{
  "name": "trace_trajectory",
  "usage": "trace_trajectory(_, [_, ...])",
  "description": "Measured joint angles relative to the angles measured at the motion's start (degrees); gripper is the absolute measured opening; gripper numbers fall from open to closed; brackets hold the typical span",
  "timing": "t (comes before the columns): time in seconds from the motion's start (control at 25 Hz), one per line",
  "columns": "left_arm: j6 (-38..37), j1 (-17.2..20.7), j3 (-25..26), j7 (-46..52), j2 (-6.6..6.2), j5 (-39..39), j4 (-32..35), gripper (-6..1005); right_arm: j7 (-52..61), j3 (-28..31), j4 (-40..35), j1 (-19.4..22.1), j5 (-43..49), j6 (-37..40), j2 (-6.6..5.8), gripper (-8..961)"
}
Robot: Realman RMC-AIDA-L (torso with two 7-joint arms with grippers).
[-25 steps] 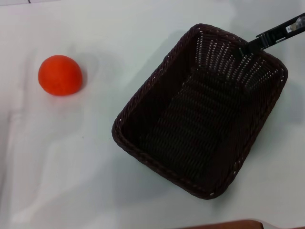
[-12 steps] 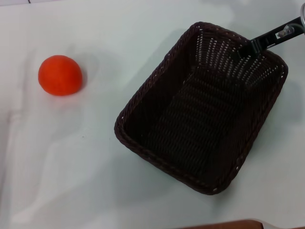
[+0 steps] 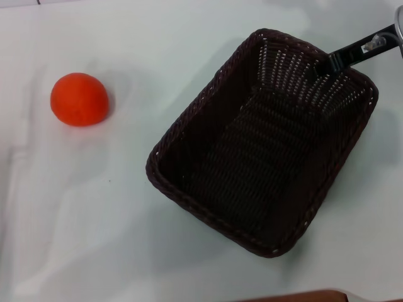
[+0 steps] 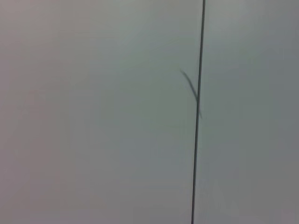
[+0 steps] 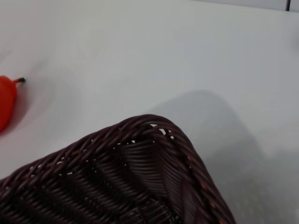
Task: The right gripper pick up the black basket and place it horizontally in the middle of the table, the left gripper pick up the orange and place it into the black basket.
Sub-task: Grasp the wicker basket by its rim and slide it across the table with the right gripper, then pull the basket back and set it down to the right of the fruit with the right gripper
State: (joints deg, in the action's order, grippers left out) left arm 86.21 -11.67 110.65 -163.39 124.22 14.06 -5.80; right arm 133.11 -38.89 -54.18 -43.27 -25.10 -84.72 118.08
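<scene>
— Where do things stand?
— My right gripper (image 3: 329, 63) grasps the black basket (image 3: 264, 141) by its far rim; it sits skewed on the counter (image 3: 94, 220).
— And the orange (image 3: 79, 99)?
— Untouched, well left; left gripper is unseen.

Head overhead; right wrist near basket (image 5: 140, 186).
</scene>
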Motion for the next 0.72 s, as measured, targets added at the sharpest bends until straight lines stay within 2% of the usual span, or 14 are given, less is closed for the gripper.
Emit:
trace_trajectory(0.24, [-0.8, 0.1, 0.0, 0.0, -0.15, 0.0, -0.2, 893, 7.7, 0.6, -3.7, 3.4, -5.9, -0.5, 0.89, 225])
trace_trajectory(0.52, [-3.8, -0.4, 0.0, 0.0, -1.06, 0.5, -2.8, 892, 17.3, -0.4, -5.6, 11.2, -19.7, 1.1, 1.98, 215])
trace_trajectory(0.72, [-6.2, -0.7, -0.1, 0.0, -1.28, 0.5, -4.6, 892, 22.4, -2.5, -5.7, 15.5, -22.8, 3.2, 2.17, 211])
